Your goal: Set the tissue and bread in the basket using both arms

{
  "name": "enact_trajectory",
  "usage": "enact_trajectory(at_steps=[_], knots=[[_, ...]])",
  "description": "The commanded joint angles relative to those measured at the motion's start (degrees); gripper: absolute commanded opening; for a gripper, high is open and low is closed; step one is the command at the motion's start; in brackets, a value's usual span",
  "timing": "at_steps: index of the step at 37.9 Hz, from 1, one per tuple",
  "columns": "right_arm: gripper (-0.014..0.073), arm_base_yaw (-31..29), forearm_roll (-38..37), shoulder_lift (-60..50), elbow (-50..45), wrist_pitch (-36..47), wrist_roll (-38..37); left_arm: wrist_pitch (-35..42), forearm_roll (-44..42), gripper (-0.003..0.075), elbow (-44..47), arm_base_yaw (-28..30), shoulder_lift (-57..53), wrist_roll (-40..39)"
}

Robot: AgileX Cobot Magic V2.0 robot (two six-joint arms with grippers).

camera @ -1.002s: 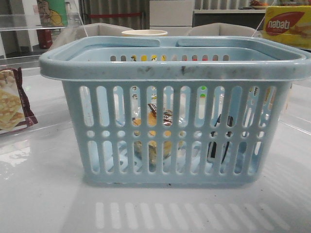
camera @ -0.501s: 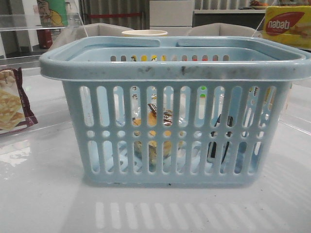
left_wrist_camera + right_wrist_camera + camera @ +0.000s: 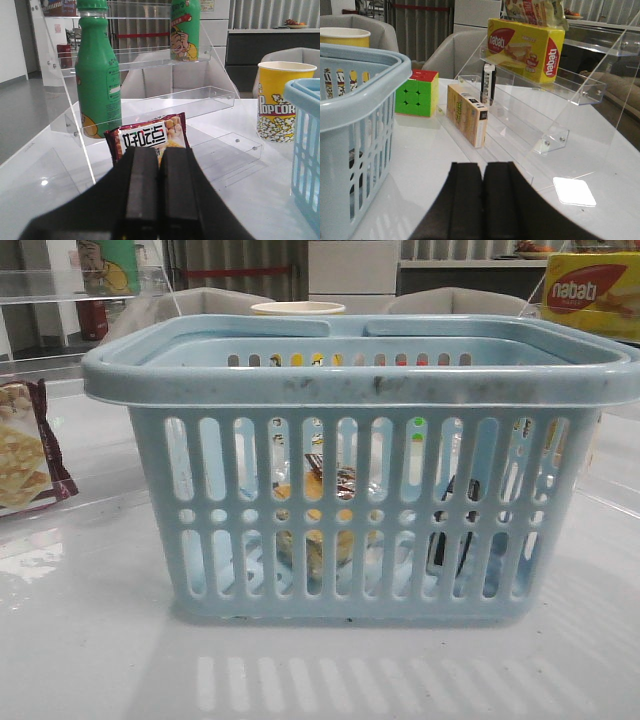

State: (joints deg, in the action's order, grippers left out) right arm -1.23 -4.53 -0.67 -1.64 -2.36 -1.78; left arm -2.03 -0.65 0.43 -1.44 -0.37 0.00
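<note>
The light-blue slotted basket (image 3: 360,380) fills the middle of the front view, handles folded down. Through its slots I see the clear pack of golden-brown bread (image 3: 315,510) inside at the centre and the narrow dark tissue pack (image 3: 450,525) inside at the right, standing on end. My left gripper (image 3: 159,155) is shut and empty, left of the basket (image 3: 305,145), facing a cracker packet. My right gripper (image 3: 482,170) is shut and empty, right of the basket (image 3: 360,100). Neither gripper shows in the front view.
A maroon-edged cracker packet (image 3: 150,137), a green bottle (image 3: 97,80) on clear acrylic shelves and a popcorn cup (image 3: 275,102) stand on the left. On the right are a yellow nabati box (image 3: 525,47), a small carton (image 3: 466,114) and a cube puzzle (image 3: 417,92).
</note>
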Motion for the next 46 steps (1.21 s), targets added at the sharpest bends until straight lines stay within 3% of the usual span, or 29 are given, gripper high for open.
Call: enact_trajectory(at_steps=[1,10,18,46], knots=[[0.0029,-0.3,-0.3,-1.0,0.0,5.7,0.6,5.4,0.2,0.0091,-0.1,0.0,-0.9,0.3],[0.0029,-0.3,0.0,-1.0,0.0,6.1,0.6,5.4,0.2,0.0091,-0.1,0.0,-0.9,0.3],[0.0029,-0.3,5.6,-1.0,0.0,6.0,2.8,5.4,0.2,0.0091,-0.1,0.0,-0.9,0.3],[0.0029,-0.3,5.6,-1.0,0.0,5.9,3.6,5.4,0.2,0.0091,-0.1,0.0,-0.9,0.3]])
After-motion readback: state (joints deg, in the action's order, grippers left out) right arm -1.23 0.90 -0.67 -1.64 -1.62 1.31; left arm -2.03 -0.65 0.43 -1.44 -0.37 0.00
